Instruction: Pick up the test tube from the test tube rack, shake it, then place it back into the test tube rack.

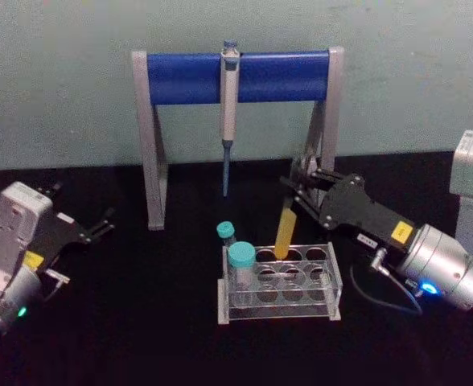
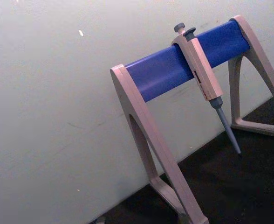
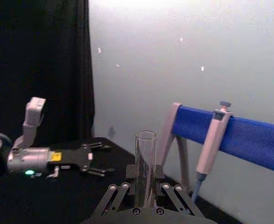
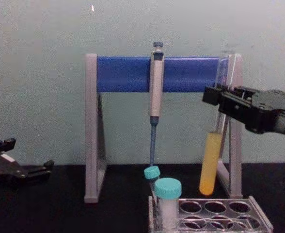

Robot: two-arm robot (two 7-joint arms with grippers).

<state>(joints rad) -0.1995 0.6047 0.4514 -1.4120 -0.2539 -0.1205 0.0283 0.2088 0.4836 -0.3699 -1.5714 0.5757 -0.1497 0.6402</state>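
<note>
My right gripper point(image 1: 295, 193) is shut on the upper part of the test tube point(image 1: 285, 232), a slim clear tube with yellow-orange liquid in its lower part. From the chest view the test tube point(image 4: 210, 165) hangs slightly tilted, its rounded bottom just above the back right holes of the test tube rack point(image 4: 260, 219). The clear rack point(image 1: 278, 312) sits on the black table in front of the stand. In the right wrist view the tube's open mouth point(image 3: 145, 137) rises between the fingers of the right gripper point(image 3: 145, 193). The left gripper point(image 1: 100, 225) rests open at the far left, away from the rack.
A grey-and-blue pipette stand point(image 1: 180, 79) with a hanging pipette point(image 1: 229, 104) stands just behind the rack. A teal-capped tube of white contents point(image 1: 241, 259) and a smaller slanted teal-capped tube point(image 1: 225, 232) occupy the rack's left end. Black tabletop lies to either side.
</note>
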